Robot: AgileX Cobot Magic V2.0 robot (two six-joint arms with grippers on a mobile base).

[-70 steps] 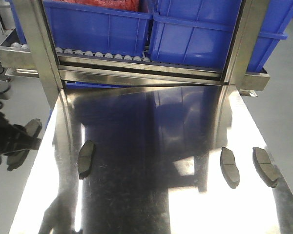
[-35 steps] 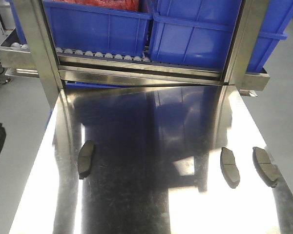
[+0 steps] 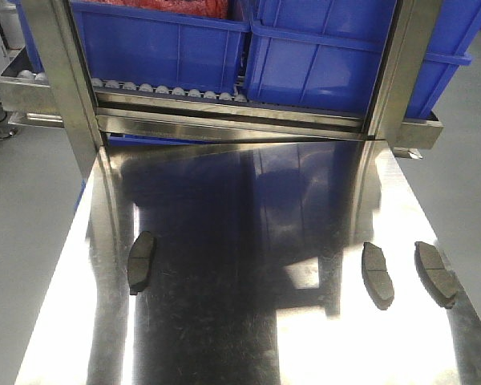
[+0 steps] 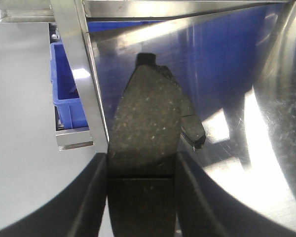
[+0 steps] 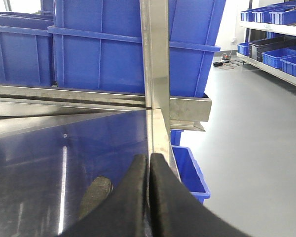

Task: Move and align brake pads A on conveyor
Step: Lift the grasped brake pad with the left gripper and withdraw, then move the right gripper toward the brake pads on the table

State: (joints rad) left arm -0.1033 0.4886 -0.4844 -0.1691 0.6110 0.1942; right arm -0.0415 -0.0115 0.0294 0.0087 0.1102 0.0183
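Observation:
Three brake pads lie on the shiny steel tabletop in the front view: one at the left point(image 3: 142, 261) and two at the right point(image 3: 377, 273) point(image 3: 435, 273). My left gripper point(image 4: 141, 163) is shut on a fourth brake pad point(image 4: 145, 113), which sticks out forward between the fingers, over the table's left edge. Just past it another pad point(image 4: 193, 129) lies on the table. My right gripper point(image 5: 149, 157) is shut with nothing in it, above the table's right edge, with a pad point(image 5: 94, 195) to its left. Neither gripper shows in the front view.
The steel tabletop point(image 3: 248, 337) reflects strongly. Behind it stands a roller rack with large blue bins point(image 3: 168, 48) and steel uprights point(image 3: 60, 88). A blue bin point(image 5: 190, 170) sits on the grey floor to the right, another point(image 4: 64, 89) to the left.
My left gripper, holding a pad, has moved off the left edge of the front view. The three pads on the table have not moved.

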